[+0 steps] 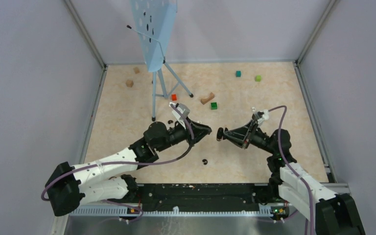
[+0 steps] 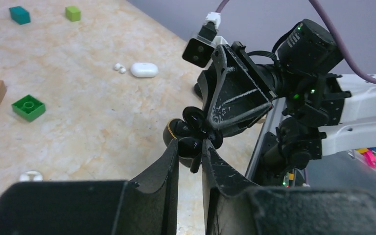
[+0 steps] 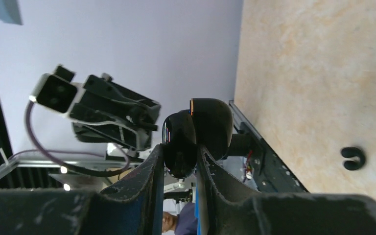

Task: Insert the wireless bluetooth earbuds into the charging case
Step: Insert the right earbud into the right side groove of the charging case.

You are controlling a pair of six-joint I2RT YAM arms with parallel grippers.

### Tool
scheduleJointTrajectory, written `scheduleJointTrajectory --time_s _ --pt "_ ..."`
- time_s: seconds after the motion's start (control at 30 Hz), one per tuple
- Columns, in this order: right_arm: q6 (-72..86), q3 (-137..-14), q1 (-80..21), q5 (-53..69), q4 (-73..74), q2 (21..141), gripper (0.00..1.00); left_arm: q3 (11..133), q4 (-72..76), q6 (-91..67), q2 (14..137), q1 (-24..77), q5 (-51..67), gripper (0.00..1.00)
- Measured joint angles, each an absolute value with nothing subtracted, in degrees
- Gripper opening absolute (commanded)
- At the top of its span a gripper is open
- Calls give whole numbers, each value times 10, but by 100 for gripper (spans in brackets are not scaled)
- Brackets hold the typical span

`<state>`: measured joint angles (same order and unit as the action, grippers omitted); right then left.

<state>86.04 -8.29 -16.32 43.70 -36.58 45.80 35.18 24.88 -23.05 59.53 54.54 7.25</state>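
Note:
My right gripper [image 1: 223,134] [image 3: 180,149] is shut on the black charging case [image 1: 220,134] [image 3: 178,139], held above the table with its lid open. The half with the orange rim [image 2: 173,129] faces my left gripper. My left gripper [image 1: 208,131] [image 2: 191,144] is nearly shut with nothing in it, a little short of the case's opening. A black earbud [image 1: 205,161] [image 3: 352,158] lies on the table below. A pair of white earbuds [image 2: 120,67] sits beside a white case [image 2: 143,69] farther off.
A blue perforated panel on a tripod [image 1: 156,39] stands at the back left. Green [image 1: 214,105], red [image 1: 174,97], teal [image 1: 238,73] and lime [image 1: 258,78] blocks and a wooden arch [image 1: 207,98] are scattered behind the grippers. A black rail [image 1: 196,196] runs along the near edge.

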Motion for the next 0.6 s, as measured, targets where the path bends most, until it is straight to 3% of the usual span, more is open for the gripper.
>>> scheduleJointTrajectory --time_s 0.23,0.6 --pt "923 -83 -163 445 -460 459 0 321 354 -248 602 545 125 12" --pt "955 -83 -163 448 -484 459 0 306 481 -265 653 545 172 12"
